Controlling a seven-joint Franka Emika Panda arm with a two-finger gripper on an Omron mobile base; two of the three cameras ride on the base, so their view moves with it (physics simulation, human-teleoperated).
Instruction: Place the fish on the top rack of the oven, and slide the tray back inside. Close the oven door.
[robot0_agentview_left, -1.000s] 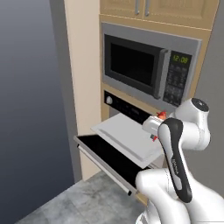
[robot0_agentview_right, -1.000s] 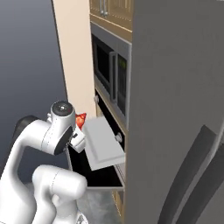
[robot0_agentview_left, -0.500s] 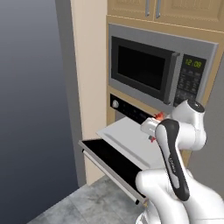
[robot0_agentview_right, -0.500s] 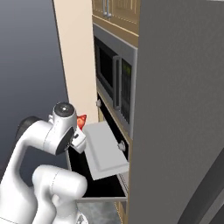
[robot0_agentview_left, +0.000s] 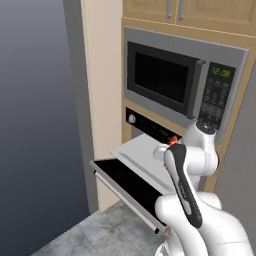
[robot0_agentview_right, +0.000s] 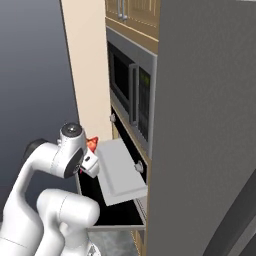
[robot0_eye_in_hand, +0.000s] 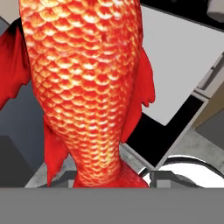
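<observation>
I count one fish across the middle of my hand view, one top rack, one oven door, one oven, one microwave upper centre, and two cabinet handles at top.

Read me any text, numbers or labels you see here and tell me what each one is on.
"12:08" or close to it, in green digits on the microwave's display; the last digit is blurry.
The microwave's keypad markings: too small to read.
The oven's control strip: no readable text.
</observation>
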